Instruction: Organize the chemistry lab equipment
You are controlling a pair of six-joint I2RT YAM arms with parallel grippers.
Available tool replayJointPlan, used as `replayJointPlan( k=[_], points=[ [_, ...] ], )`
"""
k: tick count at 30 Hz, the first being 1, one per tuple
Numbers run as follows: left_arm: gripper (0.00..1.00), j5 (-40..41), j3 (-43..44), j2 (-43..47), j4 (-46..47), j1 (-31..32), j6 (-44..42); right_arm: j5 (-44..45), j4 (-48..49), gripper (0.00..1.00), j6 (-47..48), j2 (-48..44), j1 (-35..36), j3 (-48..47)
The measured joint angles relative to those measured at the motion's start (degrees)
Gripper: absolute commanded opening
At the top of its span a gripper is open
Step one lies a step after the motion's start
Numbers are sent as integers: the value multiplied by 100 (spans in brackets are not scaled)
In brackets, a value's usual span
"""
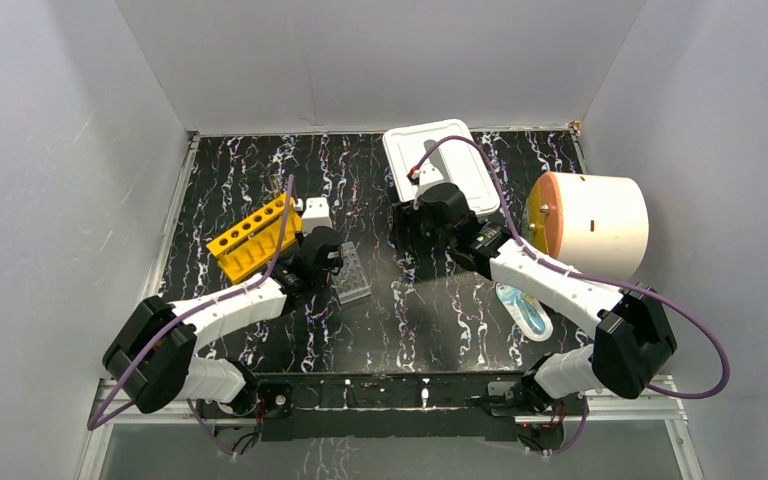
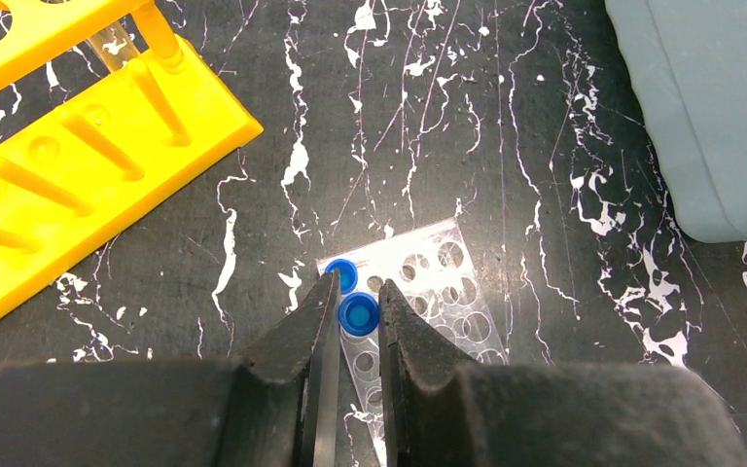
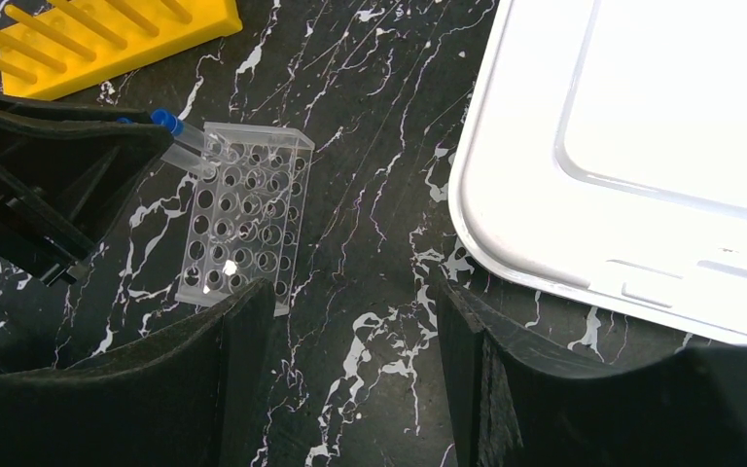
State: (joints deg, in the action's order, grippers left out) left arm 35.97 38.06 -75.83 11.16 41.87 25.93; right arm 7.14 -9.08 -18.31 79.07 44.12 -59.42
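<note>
Left fingers point(image 2: 319, 323) pinch 1 blue-capped tube point(image 2: 358, 313) between their tips; probably light, slick: hold below cap. Right fingers point(image 3: 249, 331) wide, empty.

Light even, diffuse, from overhead; shadows soft and short. White tray point(image 3: 642, 146) reads nearly blown out in right wrist view. Left gripper point(image 2: 358, 292) looms dark, slightly soft. Tabletop point(image 1: 440, 320) veining sharp.

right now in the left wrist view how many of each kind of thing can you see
yellow rack: 1
clear well plate: 1
blue-capped tubes: 2
pale box: 1
total: 5
</note>
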Motion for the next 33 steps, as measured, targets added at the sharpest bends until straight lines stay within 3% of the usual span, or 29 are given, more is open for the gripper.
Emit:
replayJointPlan(
  k=[33],
  points=[
    [8, -22, 103, -103, -20, 15, -94, -28, 0, 71, -20, 7, -26, 0]
  ],
)
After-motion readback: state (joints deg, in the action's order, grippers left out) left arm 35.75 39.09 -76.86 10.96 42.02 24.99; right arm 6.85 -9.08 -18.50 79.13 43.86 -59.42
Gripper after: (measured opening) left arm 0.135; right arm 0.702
